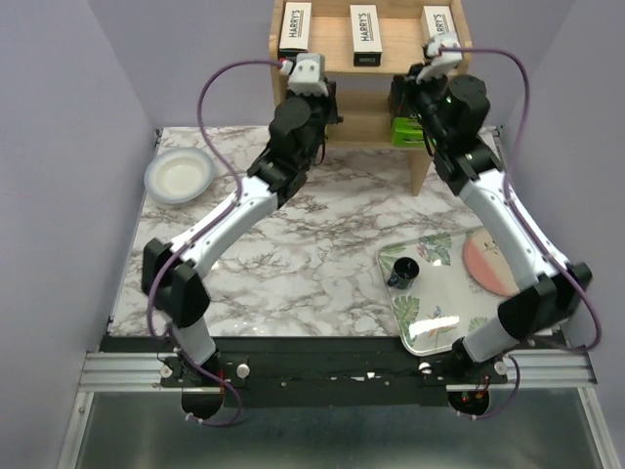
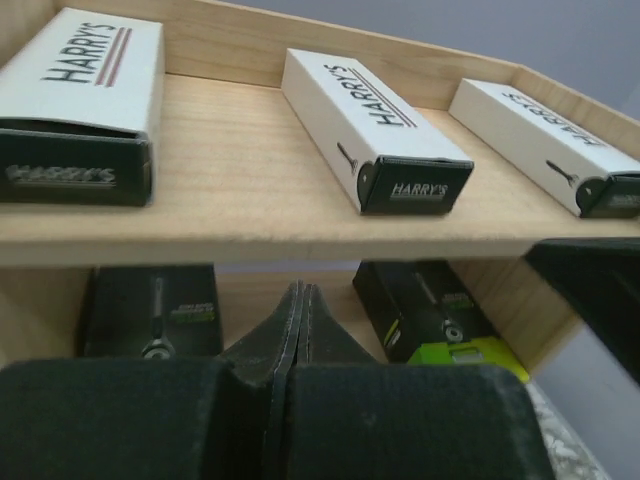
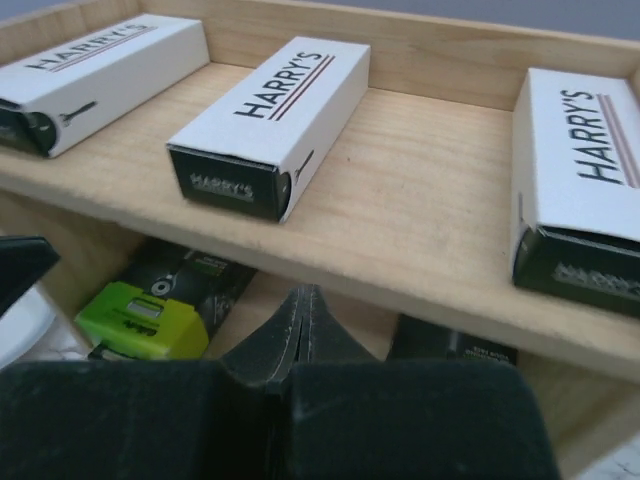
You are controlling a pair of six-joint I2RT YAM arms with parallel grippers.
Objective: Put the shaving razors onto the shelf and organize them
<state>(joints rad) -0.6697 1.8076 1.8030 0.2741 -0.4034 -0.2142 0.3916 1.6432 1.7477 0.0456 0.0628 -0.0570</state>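
The wooden shelf (image 1: 386,54) stands at the table's far edge. Three white HARRY'S boxes lie spaced along its top tier: left (image 1: 295,27), middle (image 1: 365,34), right (image 1: 438,24). They also show in the left wrist view (image 2: 375,125) and the right wrist view (image 3: 265,125). Two black packs with lime-green ends lie on the lower tier, the left one (image 2: 150,310) (image 3: 160,295) and the right one (image 2: 440,320) (image 1: 408,132). My left gripper (image 1: 330,106) (image 2: 300,300) and right gripper (image 1: 402,98) (image 3: 305,300) are shut and empty, in front of the lower tier.
A white bowl (image 1: 179,176) sits at the far left of the marble table. A leaf-patterned tray (image 1: 444,318) at the near right holds a black cup (image 1: 403,271) and a pink plate (image 1: 488,264). Purple walls close both sides.
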